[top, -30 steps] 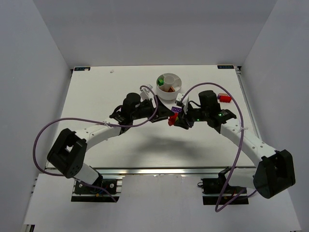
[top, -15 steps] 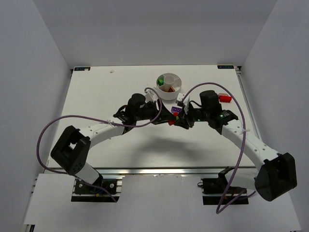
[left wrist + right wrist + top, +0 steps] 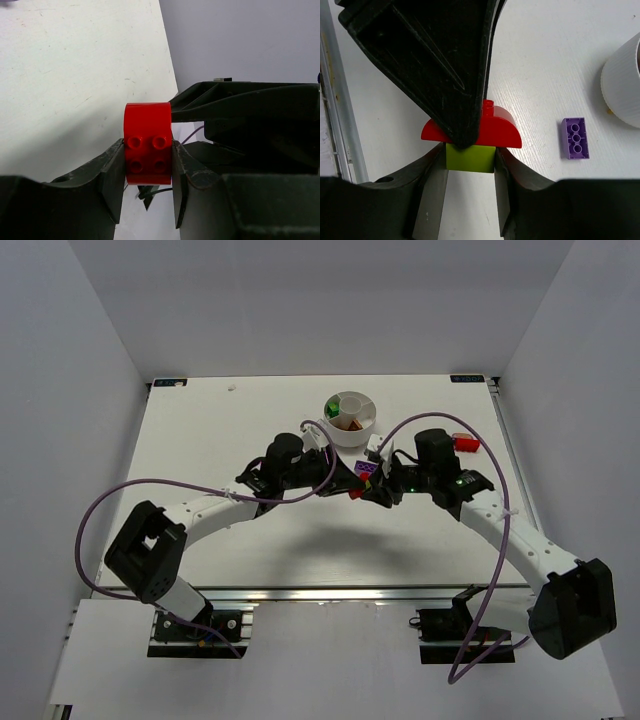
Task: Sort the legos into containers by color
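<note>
The left jaws are pressed against the two flat sides of a red brick with a rounded top (image 3: 148, 150), its four studs facing the wrist camera. The right jaws pinch a yellow-green brick (image 3: 470, 157) by its side faces. In the right wrist view the red brick sits straight on top of the yellow-green one, with a left finger crossing in front of it. The two bricks look joined, so each arm probably holds one colour in order to pull the pair apart before either is dropped in a compartment.

The pair hangs between the two wrists at mid-bench, near the white dish (image 3: 348, 438). It is clear of the bench (image 3: 200, 430). A purple brick (image 3: 575, 138) lies flat, hollow underside up, just beside the dish wall and unsorted. Another red piece (image 3: 465, 443) lies beyond the right wrist. The dish already holds some green and red.
</note>
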